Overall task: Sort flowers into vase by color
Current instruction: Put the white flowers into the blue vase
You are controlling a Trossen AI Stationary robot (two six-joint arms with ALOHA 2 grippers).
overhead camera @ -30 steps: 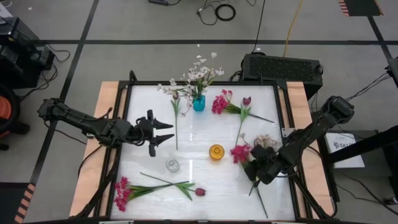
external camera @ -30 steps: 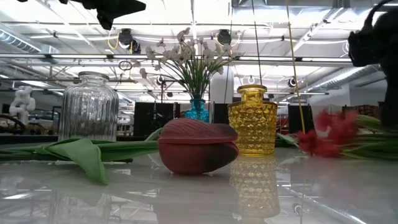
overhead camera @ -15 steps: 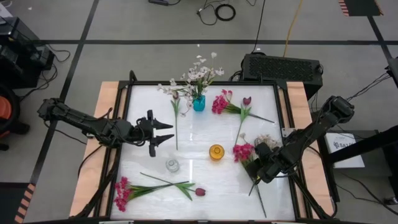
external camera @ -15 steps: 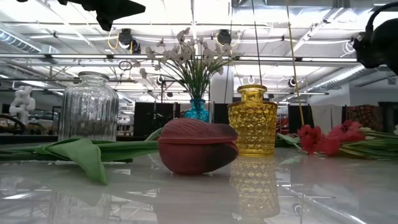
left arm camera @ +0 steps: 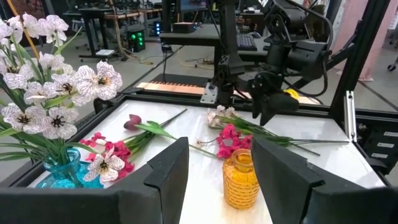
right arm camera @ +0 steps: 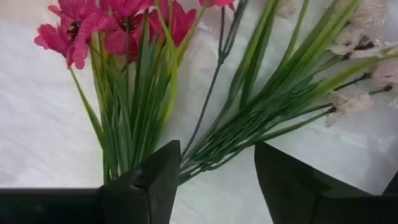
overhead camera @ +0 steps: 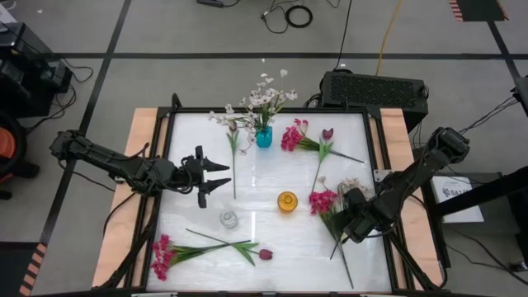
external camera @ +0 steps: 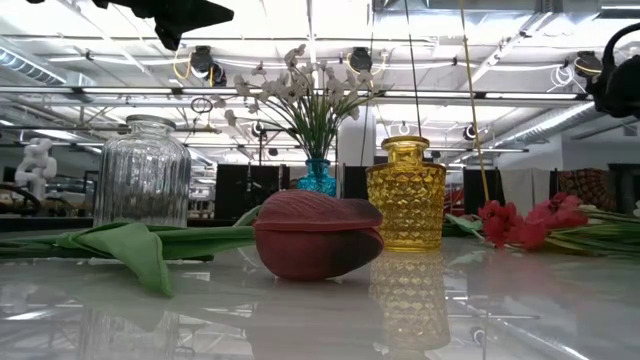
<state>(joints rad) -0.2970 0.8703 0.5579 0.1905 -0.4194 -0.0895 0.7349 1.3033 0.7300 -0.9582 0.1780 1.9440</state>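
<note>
The right gripper (overhead camera: pixel 345 216) is seen near the right edge of the table (overhead camera: pixel 247 186), hanging over a mixed bundle of stems; its fingers stand parted with green stems running up between them, and nothing is seen clamped. The bundle holds a magenta flower (right arm camera: pixel 106 28) and a pale spray (right arm camera: pixel 360 74). Its long axis runs from the near right of the table, where the stem ends lie, up toward the middle; the magenta heads point at the yellow vase (overhead camera: pixel 287 201) and lie just beside it. The pale heads fan off toward the right edge. Risk noted: the stems of both colours cross under the fingers, so a closing grip is likely to take both kinds together, and a lift could drag the pale spray along or tip the yellow vase. The left gripper (overhead camera: pixel 216 176) is held over the left-centre of the table, fingers partly apart, empty. White flowers already stand in the blue vase (overhead camera: pixel 263 137) at the far edge. The clear vase (overhead camera: pixel 228 219) is empty. A second magenta cluster (overhead camera: pixel 162 256) and a dark tulip (overhead camera: pixel 265 254) lie along the near edge.
</note>
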